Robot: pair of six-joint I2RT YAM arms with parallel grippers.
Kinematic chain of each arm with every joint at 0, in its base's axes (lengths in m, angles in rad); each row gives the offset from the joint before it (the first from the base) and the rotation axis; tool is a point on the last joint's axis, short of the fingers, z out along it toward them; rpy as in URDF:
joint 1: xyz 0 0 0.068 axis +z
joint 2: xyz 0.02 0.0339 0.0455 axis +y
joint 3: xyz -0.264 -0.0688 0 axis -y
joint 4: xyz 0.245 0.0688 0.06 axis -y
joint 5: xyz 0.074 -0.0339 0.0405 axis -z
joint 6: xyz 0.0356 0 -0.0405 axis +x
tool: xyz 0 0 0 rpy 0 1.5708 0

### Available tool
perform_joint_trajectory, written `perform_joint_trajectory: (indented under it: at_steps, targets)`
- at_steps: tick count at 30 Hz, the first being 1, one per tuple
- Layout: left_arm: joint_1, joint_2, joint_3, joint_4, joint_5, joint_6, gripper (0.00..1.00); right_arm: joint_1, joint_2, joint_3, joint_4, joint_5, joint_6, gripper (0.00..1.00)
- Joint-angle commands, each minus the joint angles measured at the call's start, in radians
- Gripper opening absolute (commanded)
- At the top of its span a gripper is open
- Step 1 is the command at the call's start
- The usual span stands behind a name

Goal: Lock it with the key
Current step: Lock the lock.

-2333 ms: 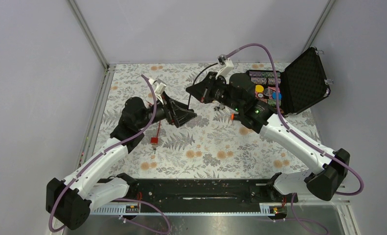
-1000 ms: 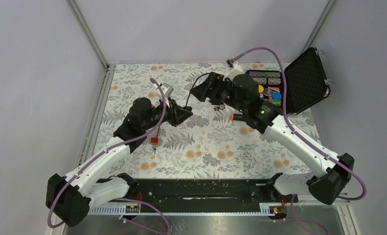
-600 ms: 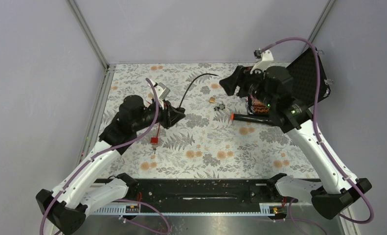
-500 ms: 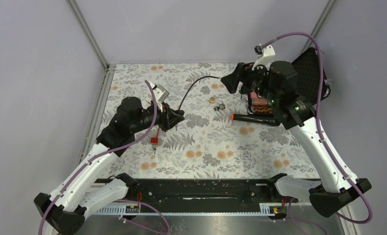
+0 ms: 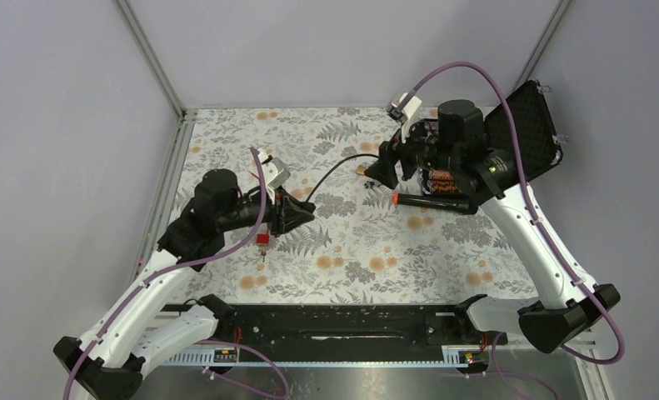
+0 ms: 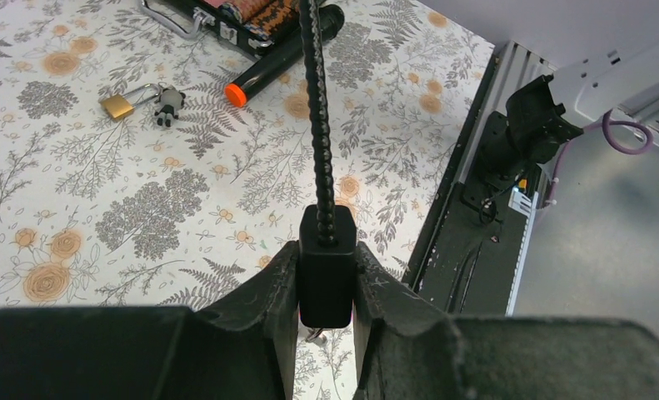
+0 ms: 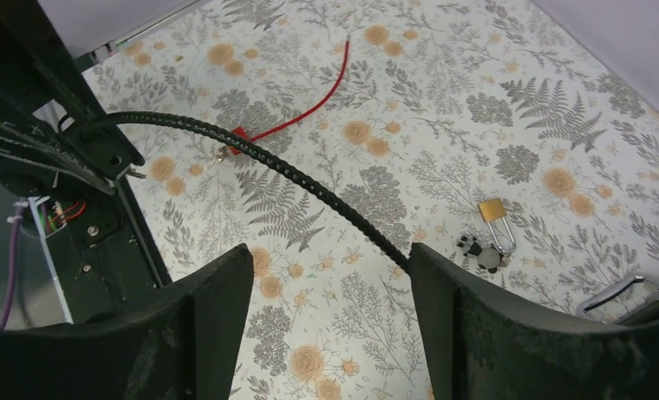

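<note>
A tiny silvery-grey toy figure lies beside a small brass padlock (image 6: 119,106) on the floral mat; in the right wrist view the figure (image 7: 476,251) lies just right of my fingers. My right gripper (image 7: 330,267) is open and empty above the mat, next to the black cable's free end. My left gripper (image 6: 327,271) is shut on the black block (image 6: 327,279) of the black cable (image 6: 317,125). That cable arches from the block towards my right gripper (image 5: 386,171).
A red cable with a red block (image 5: 262,238) lies beneath my left gripper (image 5: 297,212). A black marker with an orange tip (image 5: 430,202) lies in front of the open black case (image 5: 521,133) at the back right. A black rail (image 5: 351,321) runs along the near edge.
My right arm swung from the back right down towards the black cable's free end, its jaws now open but closing. My left arm drew back towards the near left with the black block.
</note>
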Motion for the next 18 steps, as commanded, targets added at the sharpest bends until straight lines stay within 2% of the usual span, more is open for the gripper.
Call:
perform_joint_trajectory:
  at_steps: [1,5,8,10,13,15,18]
  targets:
    - [0.002,-0.028,0.054,0.033,0.076,0.033,0.00,-0.001,0.021,0.040,-0.060,-0.093,-0.086,0.73]
    - [0.002,-0.036,0.050,0.034,0.096,0.033,0.00,-0.001,0.034,0.009,-0.063,-0.084,-0.095,0.66]
    - [0.002,-0.044,0.048,0.033,0.095,0.035,0.00,-0.001,0.049,0.011,-0.082,-0.089,-0.092,0.52]
    - [0.002,-0.047,0.046,0.035,0.099,0.036,0.00,-0.001,0.059,0.020,-0.094,-0.094,-0.082,0.39]
    - [0.002,-0.050,0.045,0.043,0.085,0.027,0.00,-0.001,0.072,0.024,-0.099,-0.104,-0.054,0.14]
    - [0.003,-0.050,0.038,0.059,0.076,0.016,0.00,-0.001,0.072,0.017,-0.093,-0.133,-0.032,0.02]
    - [0.002,-0.056,0.004,0.138,0.063,-0.028,0.00,-0.001,0.047,-0.038,0.013,-0.193,0.079,0.00]
